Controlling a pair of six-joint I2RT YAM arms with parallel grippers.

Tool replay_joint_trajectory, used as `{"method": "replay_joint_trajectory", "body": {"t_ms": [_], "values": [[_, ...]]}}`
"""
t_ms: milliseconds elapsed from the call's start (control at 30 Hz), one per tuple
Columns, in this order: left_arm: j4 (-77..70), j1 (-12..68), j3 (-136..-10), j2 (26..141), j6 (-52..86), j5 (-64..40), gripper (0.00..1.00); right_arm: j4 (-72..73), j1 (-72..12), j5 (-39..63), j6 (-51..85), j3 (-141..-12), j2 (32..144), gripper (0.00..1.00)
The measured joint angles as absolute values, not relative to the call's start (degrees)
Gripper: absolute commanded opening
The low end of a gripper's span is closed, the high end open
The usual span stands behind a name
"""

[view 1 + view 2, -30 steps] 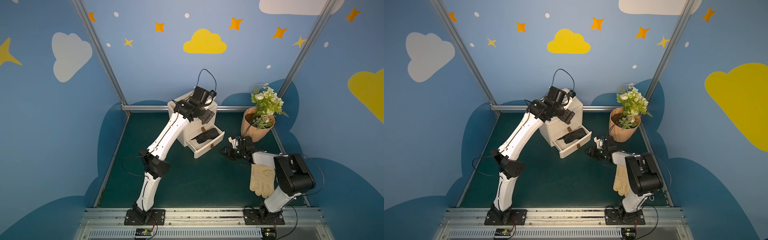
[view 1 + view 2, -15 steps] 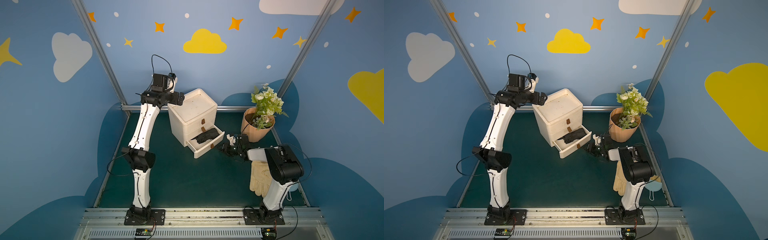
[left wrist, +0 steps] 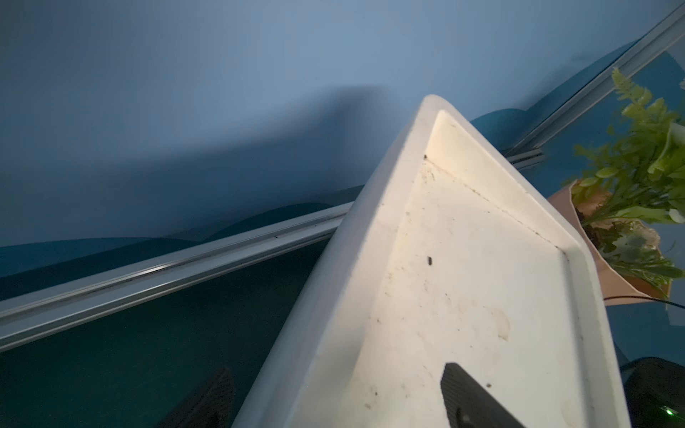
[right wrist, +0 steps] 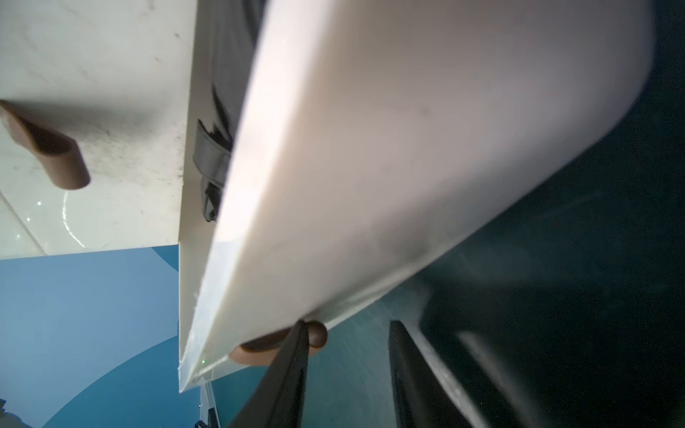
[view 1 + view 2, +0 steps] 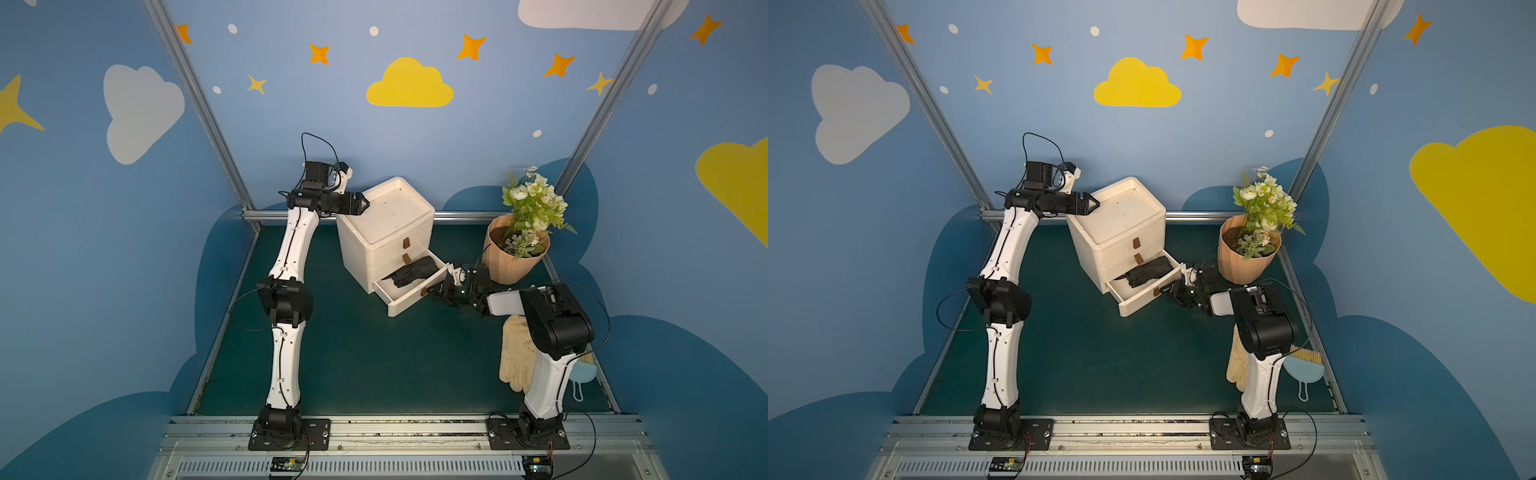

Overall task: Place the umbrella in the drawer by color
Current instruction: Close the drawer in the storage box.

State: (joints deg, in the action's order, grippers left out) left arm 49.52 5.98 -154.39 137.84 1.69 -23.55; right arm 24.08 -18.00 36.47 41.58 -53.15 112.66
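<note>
A white three-drawer cabinet (image 5: 386,212) (image 5: 1117,216) stands at the back of the green mat. Its bottom drawer (image 5: 411,305) (image 5: 1142,301) is pulled out, and a folded black umbrella (image 5: 415,271) (image 5: 1148,272) lies inside. My right gripper (image 5: 432,291) (image 5: 1165,291) sits low at the drawer's front. In the right wrist view that gripper (image 4: 348,326) is open, one finger beside the brown handle tab (image 4: 259,352), nothing between the jaws; a strip of the umbrella (image 4: 211,159) shows. My left gripper (image 5: 365,204) (image 5: 1096,203) (image 3: 335,370) is open, held high at the cabinet's top left edge.
A potted plant (image 5: 515,257) stands right of the drawer, close behind my right wrist. A cream glove (image 5: 515,353) lies by the right arm's base, with a light blue dustpan and a tan-bristled brush beside it. A metal rail (image 5: 457,216) runs along the back wall.
My left arm swung off the cabinet's top to its left side, gripper still pointing at the top edge. My right gripper moved in to the drawer front and its jaws narrowed.
</note>
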Motion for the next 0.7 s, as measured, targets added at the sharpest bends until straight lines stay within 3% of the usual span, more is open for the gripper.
{"method": "replay_joint_trajectory", "body": {"t_ms": [133,700], "values": [[49.36,5.72,-154.45,137.84,1.3,-24.36,0.8,24.23,-18.59,36.42,42.28,-55.11,114.48,0.34],[49.19,5.67,-154.5,137.88,1.08,-24.4,0.8,26.61,-20.45,34.65,48.05,-70.06,125.93,0.35]]}}
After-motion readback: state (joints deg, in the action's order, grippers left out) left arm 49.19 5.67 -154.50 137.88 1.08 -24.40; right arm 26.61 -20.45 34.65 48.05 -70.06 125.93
